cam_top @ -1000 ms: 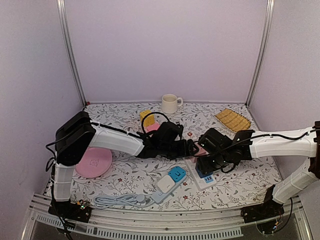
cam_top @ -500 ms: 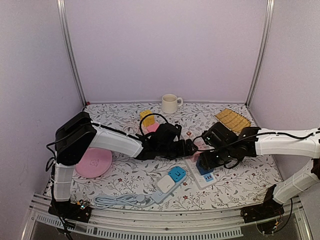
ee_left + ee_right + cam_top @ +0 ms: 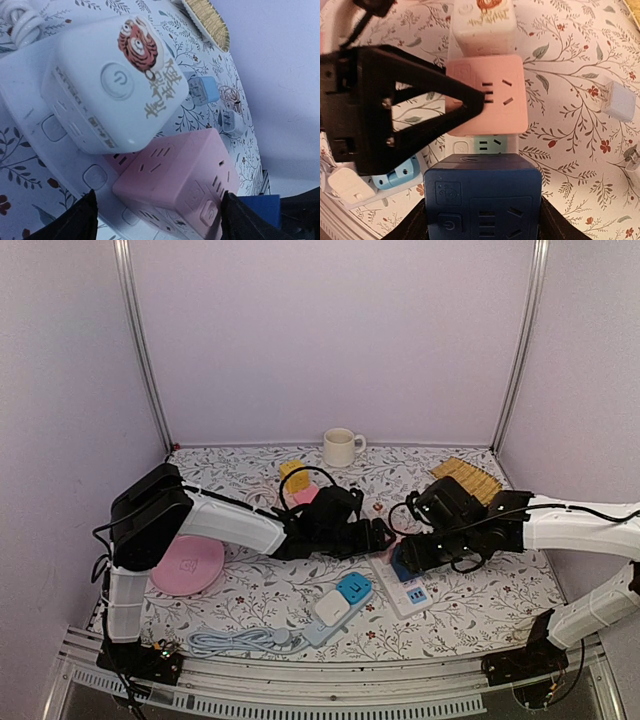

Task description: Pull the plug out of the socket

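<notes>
A white power strip (image 3: 408,594) lies at centre right, also in the right wrist view (image 3: 462,148) and the left wrist view (image 3: 30,115). My right gripper (image 3: 410,562) is shut on a dark blue cube plug (image 3: 482,200) and holds it lifted clear of the strip, over a bare mint socket (image 3: 488,145). A pink cube plug (image 3: 492,95) and a white cube with a tiger picture (image 3: 115,85) are plugged into the strip. My left gripper (image 3: 157,220) is open, jaws either side of the pink cube (image 3: 175,180), with one finger against its side.
A second strip with a light blue plug (image 3: 352,588) and a white plug (image 3: 330,608) lies in front. A pink plate (image 3: 188,565) is at the left. A mug (image 3: 340,447) and a woven mat (image 3: 465,480) are at the back. Small chargers (image 3: 617,100) lie to the right.
My right gripper has risen and moved back with the blue cube, which has come off the strip and left its end sockets bare. The left arm has not moved.
</notes>
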Controlling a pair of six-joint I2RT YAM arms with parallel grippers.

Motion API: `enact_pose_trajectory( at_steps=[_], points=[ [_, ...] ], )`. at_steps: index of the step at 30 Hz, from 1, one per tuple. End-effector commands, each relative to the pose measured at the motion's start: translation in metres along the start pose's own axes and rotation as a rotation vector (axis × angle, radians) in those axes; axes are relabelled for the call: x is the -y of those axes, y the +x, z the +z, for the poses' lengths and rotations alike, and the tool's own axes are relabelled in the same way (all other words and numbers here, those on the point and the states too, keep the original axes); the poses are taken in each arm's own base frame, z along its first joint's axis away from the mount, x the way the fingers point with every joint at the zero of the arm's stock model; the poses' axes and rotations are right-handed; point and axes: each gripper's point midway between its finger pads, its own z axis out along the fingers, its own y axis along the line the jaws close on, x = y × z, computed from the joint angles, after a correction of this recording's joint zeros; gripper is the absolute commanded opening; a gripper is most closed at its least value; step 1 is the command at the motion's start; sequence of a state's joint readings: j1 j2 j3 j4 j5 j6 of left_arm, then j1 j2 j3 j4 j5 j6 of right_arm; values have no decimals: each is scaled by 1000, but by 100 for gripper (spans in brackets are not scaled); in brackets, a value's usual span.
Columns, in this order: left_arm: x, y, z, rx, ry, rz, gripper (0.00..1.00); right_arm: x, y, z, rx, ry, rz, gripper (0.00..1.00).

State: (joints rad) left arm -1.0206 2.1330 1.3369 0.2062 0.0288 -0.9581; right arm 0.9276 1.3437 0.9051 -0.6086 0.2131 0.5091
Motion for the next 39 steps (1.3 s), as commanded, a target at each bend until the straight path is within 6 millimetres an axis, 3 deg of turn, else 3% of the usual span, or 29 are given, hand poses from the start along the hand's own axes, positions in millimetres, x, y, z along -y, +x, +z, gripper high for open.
enact_pose_trajectory(
  at_steps=[1,10,17,22,25,34,36,39],
  points=[
    [-84,47,5,-142,-267,22,84,3,-40,-37,184,-49,47,25],
    [-61,29,2,-113,-225,52,84,71,-20,-33,190,0,228,28],
    [-27,5,-7,-75,-160,93,84,86,-12,-12,205,-211,362,29],
    [-14,-6,-18,-46,-142,112,84,97,0,0,195,-331,459,32],
    [-12,-9,-23,-36,-140,114,84,107,9,4,195,-367,516,42],
    [-11,-11,-31,-16,-133,106,84,134,32,16,183,-328,620,95],
    [-11,-12,-32,-13,-133,106,84,143,34,17,184,-302,639,100],
    [-11,-13,-34,-7,-133,107,84,155,34,18,192,-253,660,99]
  ],
)
